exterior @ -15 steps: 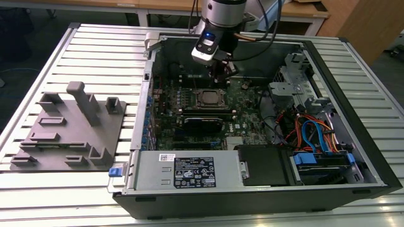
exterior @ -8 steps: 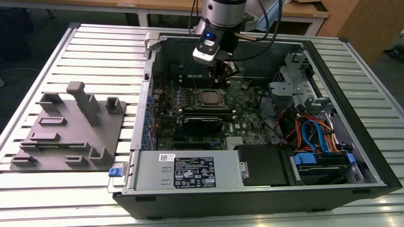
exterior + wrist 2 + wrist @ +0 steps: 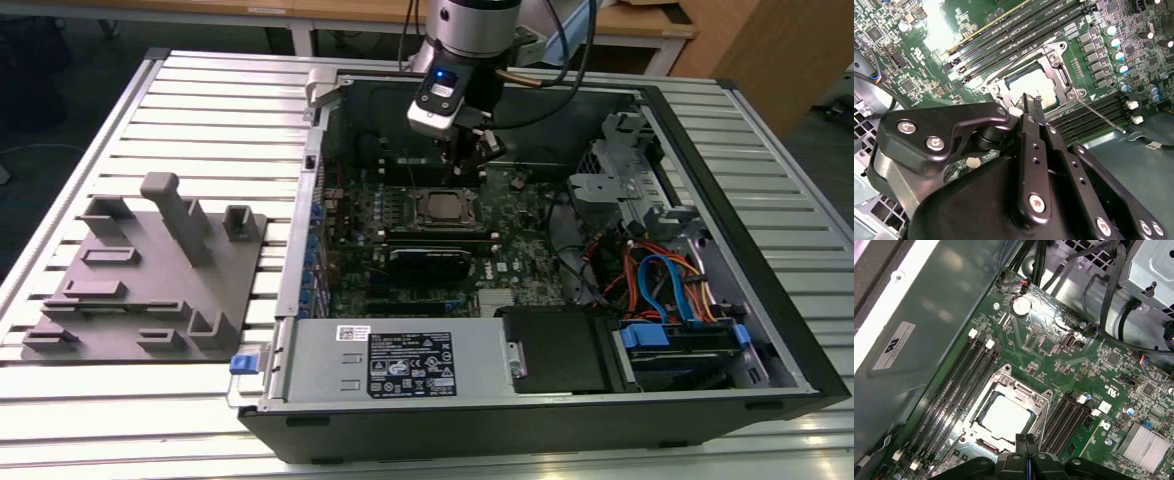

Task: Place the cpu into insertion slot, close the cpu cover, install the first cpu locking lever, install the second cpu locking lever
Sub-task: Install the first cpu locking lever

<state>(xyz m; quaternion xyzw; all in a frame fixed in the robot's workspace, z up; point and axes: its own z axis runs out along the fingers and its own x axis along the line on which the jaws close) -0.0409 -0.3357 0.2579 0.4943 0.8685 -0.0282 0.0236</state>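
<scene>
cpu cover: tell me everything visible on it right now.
The cpu cover is a thin, silvery metal frame, roughly square, with a window at its middle. It lies flat, closed down on the green motherboard. The cpu shows its pale metal top through the window. Long black memory slots run along two opposite sides. The shut gripper hangs at one edge of the cover; whether it touches cannot be told.

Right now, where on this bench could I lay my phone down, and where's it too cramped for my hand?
Bare slatted table lies beyond the grey fixture tray, and another strip runs in front of it. Inside the computer case it is crowded: the pincer hangs just above the cpu, with cables at the exterior view's right.
</scene>
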